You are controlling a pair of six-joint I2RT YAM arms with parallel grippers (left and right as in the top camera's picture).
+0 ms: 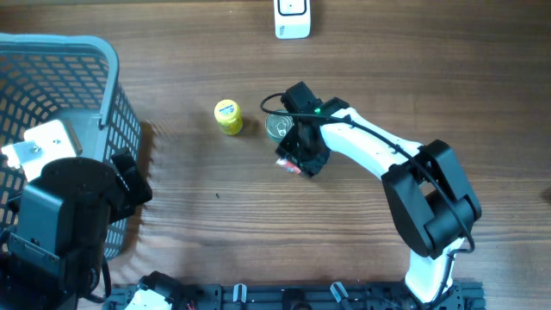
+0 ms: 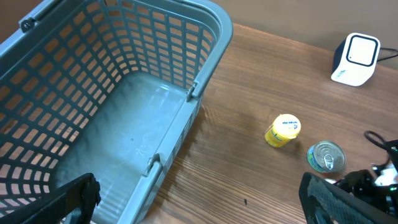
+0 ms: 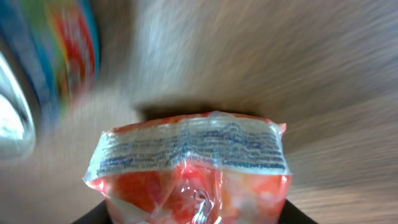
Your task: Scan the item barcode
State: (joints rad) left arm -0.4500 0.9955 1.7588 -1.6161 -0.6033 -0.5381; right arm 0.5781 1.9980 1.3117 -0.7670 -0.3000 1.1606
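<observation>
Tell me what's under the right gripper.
A red, clear-edged packet is held between the right gripper's fingers. From overhead only a red corner shows; the gripper covers the rest.

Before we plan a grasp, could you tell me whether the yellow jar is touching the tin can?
Apart. The left wrist view shows bare wood between the yellow jar and the tin can.

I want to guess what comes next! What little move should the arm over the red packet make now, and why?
Probably carry the red packet onward in the right gripper. The packet fills the right wrist view, right at the gripper, held in its fingers. The white scanner sits far across the table, so the packet still has some way to go.
</observation>
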